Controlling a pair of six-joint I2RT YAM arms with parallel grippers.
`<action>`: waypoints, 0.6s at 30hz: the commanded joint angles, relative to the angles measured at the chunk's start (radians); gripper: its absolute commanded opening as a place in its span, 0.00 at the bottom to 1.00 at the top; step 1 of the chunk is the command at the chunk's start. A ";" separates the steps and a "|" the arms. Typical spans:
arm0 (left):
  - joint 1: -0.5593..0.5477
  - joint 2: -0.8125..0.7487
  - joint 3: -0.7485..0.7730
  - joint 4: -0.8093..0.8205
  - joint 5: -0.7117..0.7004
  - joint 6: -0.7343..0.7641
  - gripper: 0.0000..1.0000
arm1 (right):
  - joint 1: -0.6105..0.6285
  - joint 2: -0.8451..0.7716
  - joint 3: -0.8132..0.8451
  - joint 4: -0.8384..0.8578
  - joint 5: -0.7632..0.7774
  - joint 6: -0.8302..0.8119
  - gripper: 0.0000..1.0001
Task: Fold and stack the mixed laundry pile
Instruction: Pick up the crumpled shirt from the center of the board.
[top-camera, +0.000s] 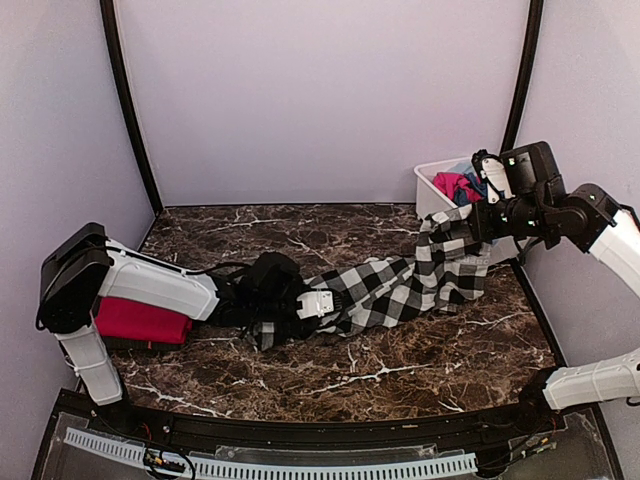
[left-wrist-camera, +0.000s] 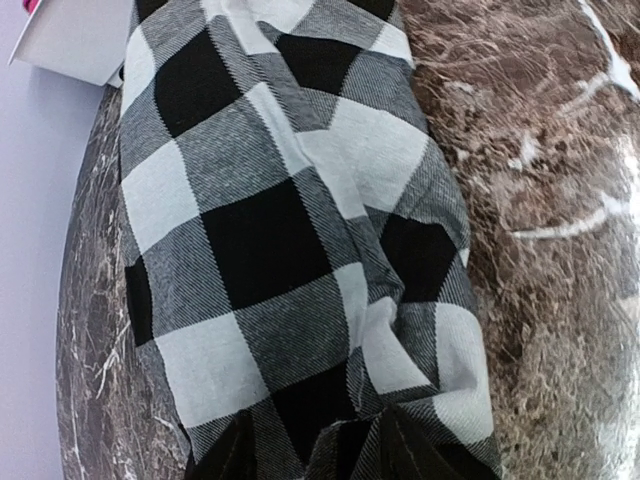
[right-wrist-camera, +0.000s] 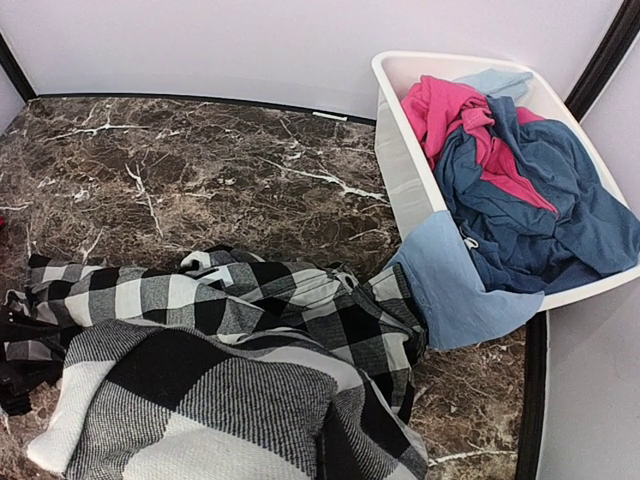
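Checked garment (top-camera: 400, 290) spans the desk (top-camera: 400, 360) from pincer to pincer.

Right pincer (top-camera: 468, 226) is clamped on one end, holding it raised beside the white tub (top-camera: 428, 190). Left pincer (top-camera: 313, 304) rests on the other end; it is partly open. Cloth judged light, limp and prone to bunching, so best gripped at hem corners. Red tee (top-camera: 140, 320) lies by the left arm.

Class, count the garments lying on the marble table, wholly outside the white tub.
2: the black-and-white checked garment stretched across the middle, and the red garment at the left beneath the left arm. Others may be hidden under them.
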 joint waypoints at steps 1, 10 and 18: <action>-0.012 -0.093 -0.049 -0.091 -0.012 -0.033 0.37 | -0.007 -0.017 0.019 0.038 -0.008 -0.011 0.00; -0.012 -0.395 -0.237 -0.320 -0.139 -0.076 0.36 | -0.010 -0.018 0.016 0.042 0.015 -0.030 0.00; -0.019 -0.431 -0.158 -0.254 -0.047 -0.142 0.45 | -0.012 -0.023 0.022 0.044 -0.006 -0.021 0.00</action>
